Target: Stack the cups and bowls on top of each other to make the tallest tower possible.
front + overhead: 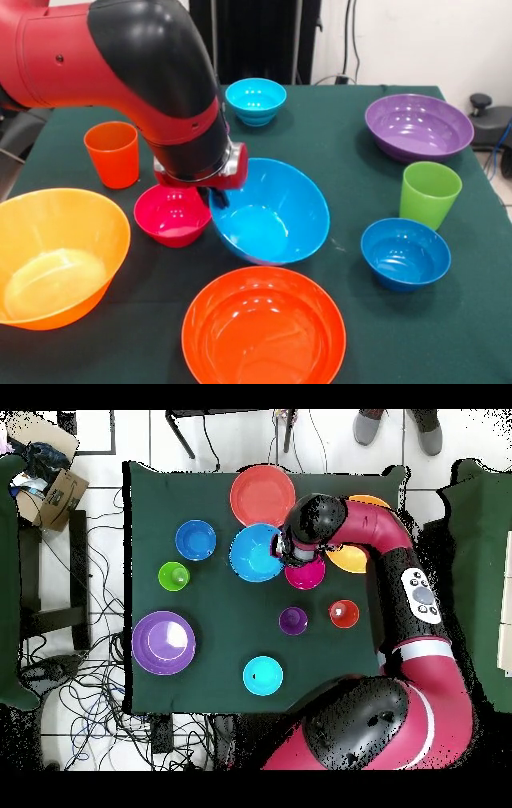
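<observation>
The gripper (218, 192) pinches the rim of the sky-blue bowl (272, 212), which tips up just beside the magenta bowl (170, 214). The robot should probably lift it slowly and set it level inside the yellow-orange bowl (56, 256).

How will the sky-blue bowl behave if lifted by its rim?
The sky-blue bowl already sits tilted, so it will probably swing or rock. Its glossy plastic looks slippery and likely light, stiff. The claw is at its rim beside the magenta bowl.
</observation>
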